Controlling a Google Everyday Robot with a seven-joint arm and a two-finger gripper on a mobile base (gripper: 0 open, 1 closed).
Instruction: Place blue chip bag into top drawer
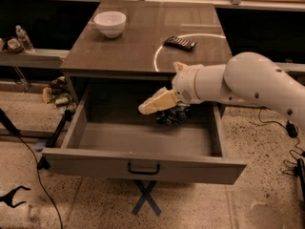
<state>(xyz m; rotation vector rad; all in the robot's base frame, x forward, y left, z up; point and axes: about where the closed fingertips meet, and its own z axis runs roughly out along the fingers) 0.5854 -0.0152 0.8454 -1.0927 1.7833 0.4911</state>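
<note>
Under the bench (128,51), the top drawer (86,159) stands pulled wide open. My white arm (248,80) reaches in from the right, and my claw (155,104) hangs inside the opening, toward the back and right of centre. The blue chip bag (170,117) is a dark crumpled lump just below the claw and slightly to its right, low against the drawer's rear. It does not hang from me, and the claw is spread wide.

I judge this to be the last step, the drop-off, since the bag is already within the drawer's walls. The next move calls for making sure the bag is let go, then drawing the claw up and out to the right.

What stands closest in the way is the bench's front edge just above the claw, and the drawer's right wall beside my arm. On the bench top, a white bowl (110,23) sits well off to the claw's upper left, and a black remote (179,43) lies above the claw beside a white ring marking. Neither is in the path. A water bottle (24,38) stands far to the left on a low shelf.
</note>
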